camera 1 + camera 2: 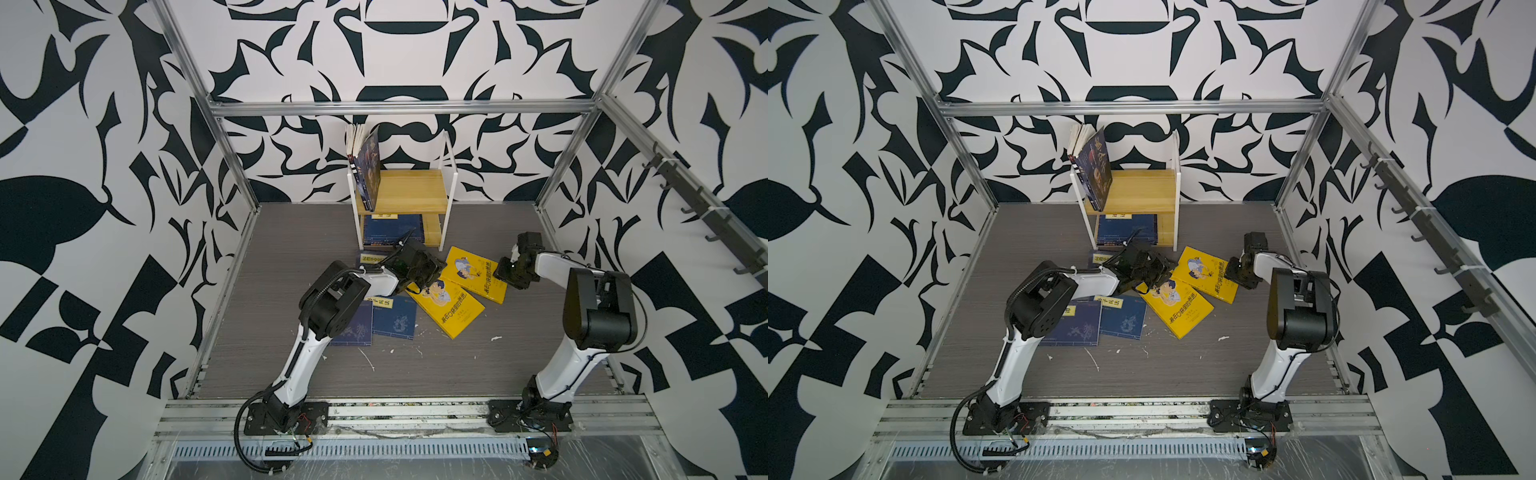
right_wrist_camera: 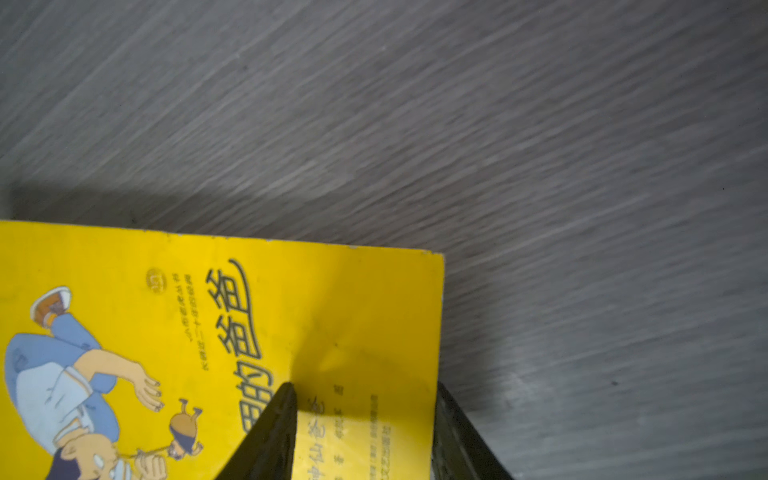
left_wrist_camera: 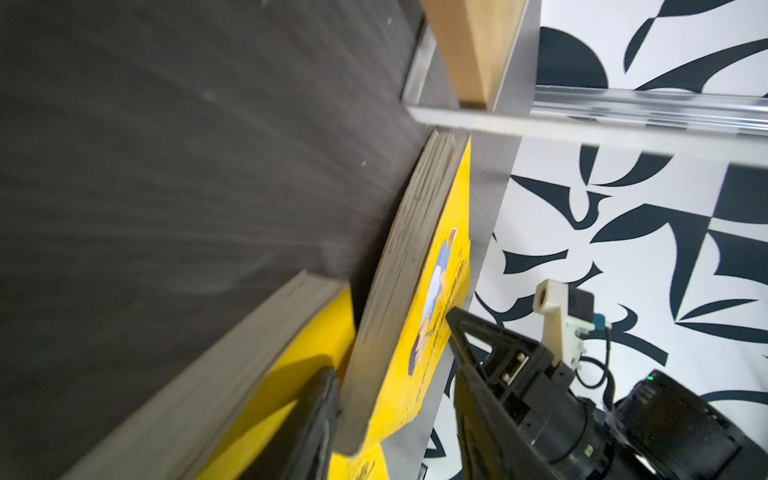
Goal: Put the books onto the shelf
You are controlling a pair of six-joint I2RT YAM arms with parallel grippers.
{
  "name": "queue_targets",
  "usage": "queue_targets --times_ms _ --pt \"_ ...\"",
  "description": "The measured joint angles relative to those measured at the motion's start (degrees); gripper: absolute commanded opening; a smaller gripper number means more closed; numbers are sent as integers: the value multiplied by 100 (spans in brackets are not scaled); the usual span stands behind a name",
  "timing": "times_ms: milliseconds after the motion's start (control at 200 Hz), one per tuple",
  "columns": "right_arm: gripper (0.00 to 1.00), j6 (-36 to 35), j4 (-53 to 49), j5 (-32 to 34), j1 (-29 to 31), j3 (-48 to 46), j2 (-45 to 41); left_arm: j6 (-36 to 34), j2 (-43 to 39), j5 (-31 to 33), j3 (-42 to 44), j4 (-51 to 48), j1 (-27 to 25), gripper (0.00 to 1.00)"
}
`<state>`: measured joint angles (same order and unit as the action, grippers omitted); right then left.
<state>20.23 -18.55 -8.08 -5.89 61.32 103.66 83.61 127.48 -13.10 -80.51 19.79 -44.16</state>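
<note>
The shelf stands at the back middle. A dark blue book leans on its top board and a navy book lies on the lower one. On the floor lie navy books and two yellow books. My left gripper is open astride the raised edge of the far yellow book. One of its fingers sits under that edge, on the near yellow book. My right gripper is open over the far yellow book's other corner.
Aluminium frame posts and patterned walls close in the grey floor. White scraps lie on the floor near the front. A rail of hooks runs along the right wall. A navy book is partly hidden under my left arm.
</note>
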Motion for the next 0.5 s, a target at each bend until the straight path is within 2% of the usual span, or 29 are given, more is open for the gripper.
queue_targets --times_ms 100,390,500 --pt "49 -59 0 -37 70 0 0 -52 -190 7 92 -310 -35 60" --pt "49 -81 -9 -181 133 -11 4 -72 -240 -44 103 -487 -199 62" --pt "49 -90 -9 -181 133 -11 4 -70 -238 -48 105 -485 -195 57"
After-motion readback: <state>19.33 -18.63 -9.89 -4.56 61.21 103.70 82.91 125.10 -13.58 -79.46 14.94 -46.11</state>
